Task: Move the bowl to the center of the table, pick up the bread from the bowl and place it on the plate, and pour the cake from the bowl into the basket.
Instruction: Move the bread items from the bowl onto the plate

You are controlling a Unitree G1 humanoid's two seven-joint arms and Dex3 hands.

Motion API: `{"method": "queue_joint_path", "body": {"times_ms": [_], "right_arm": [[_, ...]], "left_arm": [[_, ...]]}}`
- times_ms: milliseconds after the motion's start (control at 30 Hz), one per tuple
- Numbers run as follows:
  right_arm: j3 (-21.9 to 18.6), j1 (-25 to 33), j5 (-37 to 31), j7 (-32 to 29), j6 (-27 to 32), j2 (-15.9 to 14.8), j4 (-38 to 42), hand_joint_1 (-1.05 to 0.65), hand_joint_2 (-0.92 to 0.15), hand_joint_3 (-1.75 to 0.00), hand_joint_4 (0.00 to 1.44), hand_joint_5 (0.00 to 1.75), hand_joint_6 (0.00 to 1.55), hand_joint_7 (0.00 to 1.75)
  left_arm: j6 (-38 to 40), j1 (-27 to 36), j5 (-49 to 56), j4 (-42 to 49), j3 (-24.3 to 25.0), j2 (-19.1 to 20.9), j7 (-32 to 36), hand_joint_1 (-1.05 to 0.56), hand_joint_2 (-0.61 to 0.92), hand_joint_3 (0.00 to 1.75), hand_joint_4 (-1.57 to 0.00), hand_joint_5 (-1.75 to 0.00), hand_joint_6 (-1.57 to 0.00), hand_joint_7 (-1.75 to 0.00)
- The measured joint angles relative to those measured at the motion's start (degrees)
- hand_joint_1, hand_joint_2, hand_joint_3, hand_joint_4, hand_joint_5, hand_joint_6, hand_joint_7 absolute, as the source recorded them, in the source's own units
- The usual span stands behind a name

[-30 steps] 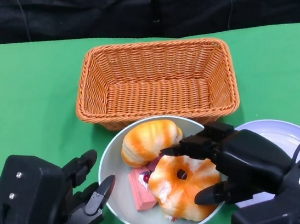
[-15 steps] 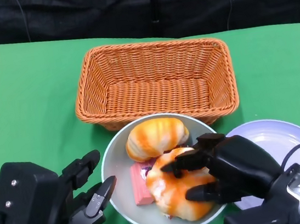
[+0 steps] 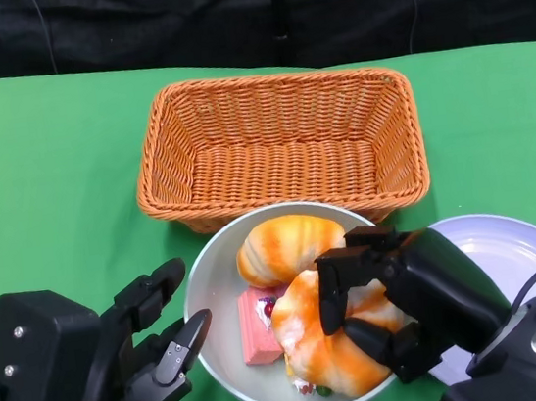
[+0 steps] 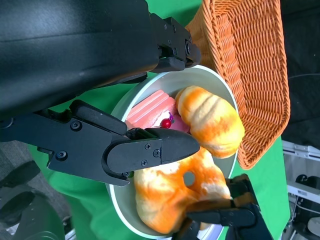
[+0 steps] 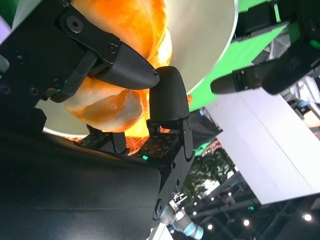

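Grabbing the ring-shaped bread (image 3: 330, 336) out of the bowl (image 3: 204, 278) with my right hand (image 3: 400, 302).

My right hand's fingers are wrapped over the top and side of that orange glazed ring, which sits at the near side of the pale bowl, tilted up against the other stuff. Behind it there's a second bread, an oval bun (image 3: 289, 245), and a pink cake slice (image 3: 258, 325) wedged at the left. My left hand (image 3: 121, 363) hangs just beside the bowl's left rim with fingers spread, holding nothing. A wicker basket (image 3: 280, 144) stands right behind the bowl, and a pale purple plate (image 3: 516, 247) lies to the right under my right wrist, all on a green table (image 3: 38, 181).
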Motion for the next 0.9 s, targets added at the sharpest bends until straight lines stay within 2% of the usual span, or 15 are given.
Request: {"method": "queue_joint_path", "body": {"times_ms": [300, 600, 733, 900], "right_arm": [[-3.3, 0.0, 5.9, 1.0, -3.0, 0.6, -4.5, -0.19, -0.15, -1.75, 1.01, 1.75, 0.77, 1.73], [-5.7, -0.1, 8.3, 2.3, -4.1, 1.6, -8.0, -0.15, -0.14, -1.75, 1.0, 1.75, 0.79, 1.69], [-6.9, -0.1, 11.8, 4.0, -3.6, 2.6, -9.0, -0.06, -0.13, -1.75, 0.99, 1.75, 0.84, 1.57], [-10.3, -0.5, 16.4, 5.2, -2.7, 3.1, -10.0, -0.07, -0.14, -1.75, 1.0, 1.75, 0.85, 1.52]], "left_arm": [[-2.4, 0.0, -0.1, 1.5, 0.2, -0.6, 0.0, -0.6, 0.92, 0.52, -0.27, -0.17, -0.17, -0.01], [-3.5, 0.2, -0.2, 2.3, 0.3, -0.6, -0.4, -0.58, 0.92, 0.52, -0.26, -0.18, -0.18, -0.01], [-3.7, 0.2, -0.3, 2.6, 0.4, -0.6, -0.6, -0.6, 0.92, 0.51, -0.26, -0.18, -0.18, -0.01], [-3.7, 0.2, -0.3, 2.6, 0.4, -0.5, -0.8, -0.62, 0.92, 0.5, -0.26, -0.19, -0.19, -0.02]]}}
